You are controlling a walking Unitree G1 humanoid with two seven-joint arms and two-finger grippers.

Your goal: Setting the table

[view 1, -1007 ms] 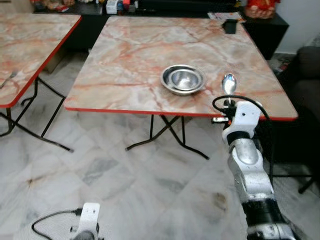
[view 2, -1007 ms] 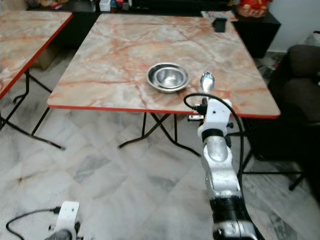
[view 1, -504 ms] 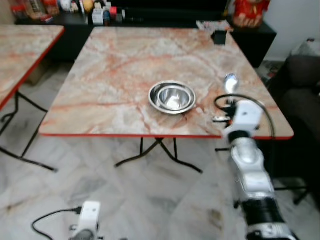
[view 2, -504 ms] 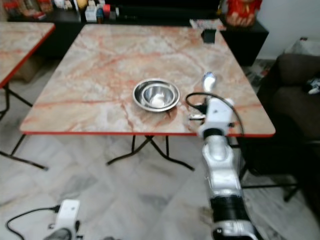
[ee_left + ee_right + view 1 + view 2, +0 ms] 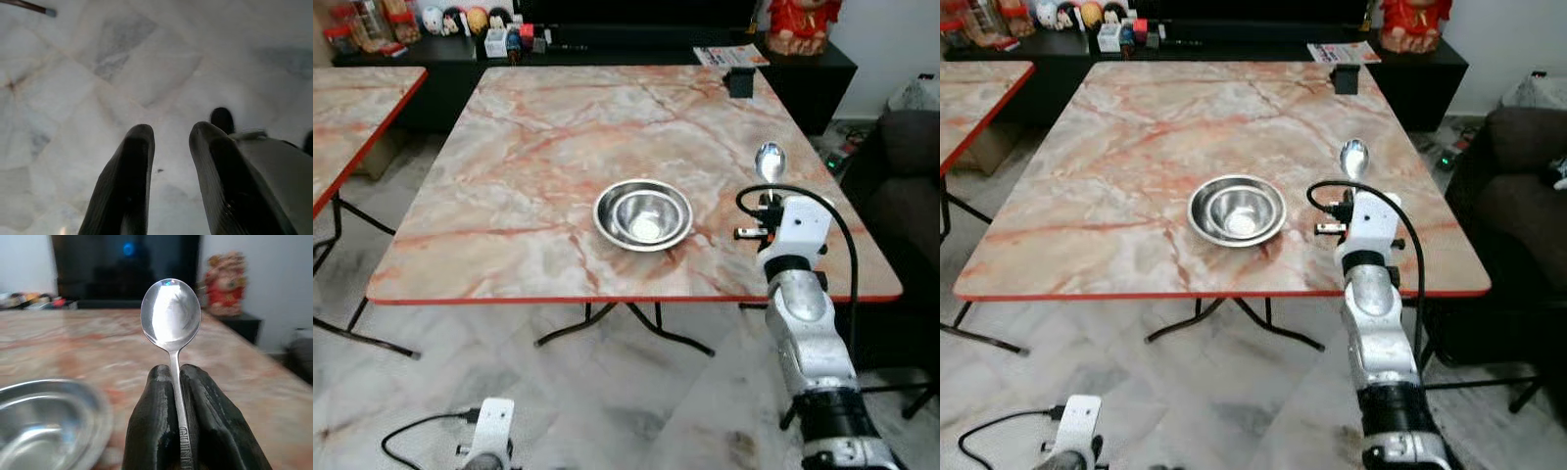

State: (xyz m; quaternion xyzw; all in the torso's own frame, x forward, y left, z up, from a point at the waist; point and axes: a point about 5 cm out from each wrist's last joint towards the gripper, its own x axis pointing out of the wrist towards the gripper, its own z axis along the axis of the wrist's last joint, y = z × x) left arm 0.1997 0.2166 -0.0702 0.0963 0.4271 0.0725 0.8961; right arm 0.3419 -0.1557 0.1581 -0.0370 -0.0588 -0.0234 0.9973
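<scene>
One shiny metal spoon (image 5: pixel 171 316) stands pinched by its handle in the right gripper (image 5: pixel 177 382), above the red-edged marble table (image 5: pixel 548 137), right of the round steel bowl (image 5: pixel 642 214). The left gripper (image 5: pixel 168 142) hangs narrowly parted over pale floor tiles (image 5: pixel 73 73).

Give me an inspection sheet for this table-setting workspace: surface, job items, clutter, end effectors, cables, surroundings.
Surface: square marble-pattern table with red edging, mostly bare.
Job's things: round stainless steel bowl near the table's front edge; shiny metal spoon held bowl-end forward, to the steel bowl's right.
Clutter: small black box and a printed paper at the far right corner.
End effectors: right end effector shut on the spoon's handle above the table; left end effector open, hanging over the floor.
Cables: black cable looping by the right wrist.
Surroundings: white marble floor, second marble table at left, dark sofa at right.
</scene>
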